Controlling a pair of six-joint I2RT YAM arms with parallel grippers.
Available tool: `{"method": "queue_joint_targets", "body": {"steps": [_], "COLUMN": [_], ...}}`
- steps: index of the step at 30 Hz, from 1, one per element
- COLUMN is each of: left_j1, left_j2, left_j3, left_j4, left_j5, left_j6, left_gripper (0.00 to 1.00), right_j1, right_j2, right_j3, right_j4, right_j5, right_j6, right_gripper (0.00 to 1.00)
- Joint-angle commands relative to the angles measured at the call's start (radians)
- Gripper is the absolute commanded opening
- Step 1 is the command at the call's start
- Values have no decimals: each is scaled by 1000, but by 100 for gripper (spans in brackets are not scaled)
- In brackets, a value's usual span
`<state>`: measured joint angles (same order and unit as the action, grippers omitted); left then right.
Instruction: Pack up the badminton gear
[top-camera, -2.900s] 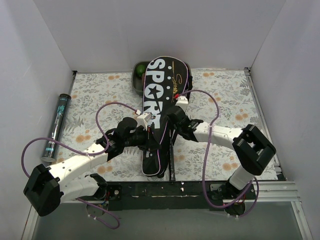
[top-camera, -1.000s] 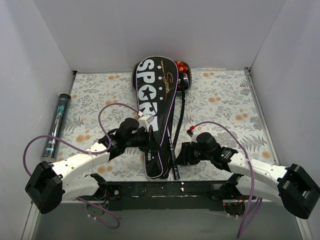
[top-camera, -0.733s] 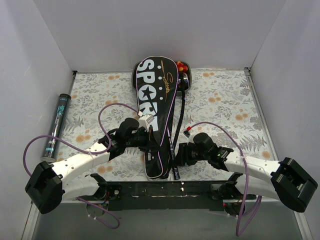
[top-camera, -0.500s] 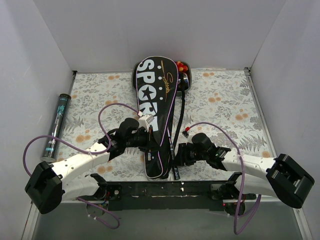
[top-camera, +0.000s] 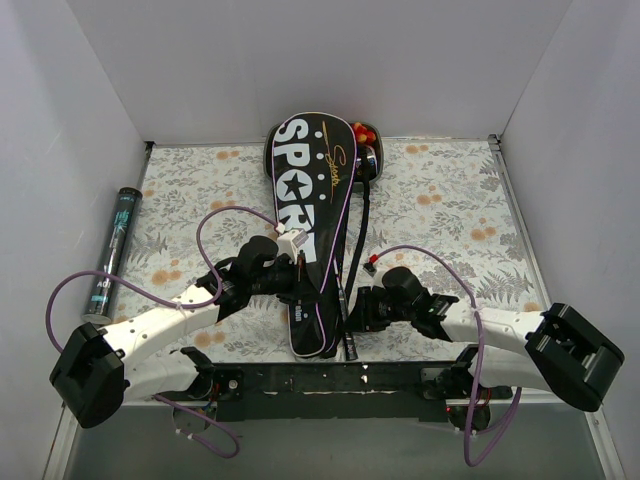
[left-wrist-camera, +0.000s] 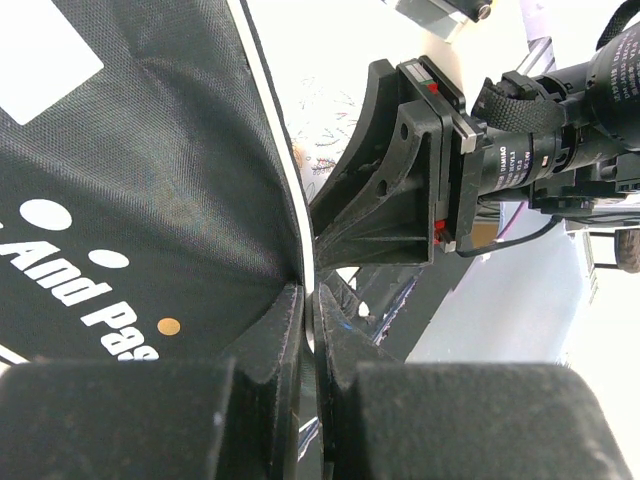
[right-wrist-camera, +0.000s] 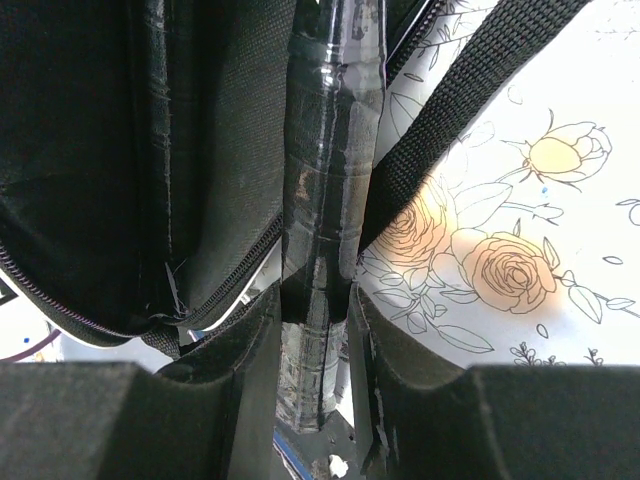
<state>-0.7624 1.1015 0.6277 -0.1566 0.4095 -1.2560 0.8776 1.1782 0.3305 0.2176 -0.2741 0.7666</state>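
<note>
Worktop (top-camera: 450, 200): floral cloth, walled on three sides, carrying everything listed below.

Cover (top-camera: 310, 180): long, black, lettered "SPORT". It lies down the middle with its wide end at the far wall, overlapping the tray, and its narrow end toward you. Its zip gapes at the near end in the right wrist view, probably so a racket can pass through.

Tube (top-camera: 112, 255): dark cylinder along the left wall, well apart from the work.

Racket handle (right-wrist-camera: 325, 150): black under glossy wrap, lying just beside the cover's open zip edge with its butt toward you. The head does not show, so you cannot tell how far in it sits, nor whether a second racket is inside.

Tray (top-camera: 375, 158): grey, mostly hidden under the cover, with a little red and orange showing.

Strap (right-wrist-camera: 470, 100): black webbing running across the cloth beside the handle.

Left end effector (left-wrist-camera: 308, 300): closed, pinching the cover's white-piped edge. This likely anchors the cover and holds its mouth up.

Right end effector (right-wrist-camera: 315, 300): closed around the racket handle, with a pad against each side. You are placed to push it lengthwise into the cover.
</note>
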Motion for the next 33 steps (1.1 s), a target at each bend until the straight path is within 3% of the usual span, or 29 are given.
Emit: {"method": "queue_joint_targets", "body": {"steps": [1,14,25,33], "left_j1": [-6,-28,-75,-107], "left_j2": [-35,-29,-29,-25], "left_j3": [-13,-91,-109,-132], "left_j4": [35,103,207,239], "left_j5": [60,78,137,138], "left_j6": [9,1,-54,-65], "left_gripper": [0,0,0,0], "right_j1": [8,8,61,107], "right_j2": [5,-77,70,170], "right_j3": [13,171,191,246], "right_j4": [63,-49,213,310], "right_j5": [-16,-30,-43,-37], "right_j6": [-6,-27,59,101], "right_gripper": [1,1,1,1]}}
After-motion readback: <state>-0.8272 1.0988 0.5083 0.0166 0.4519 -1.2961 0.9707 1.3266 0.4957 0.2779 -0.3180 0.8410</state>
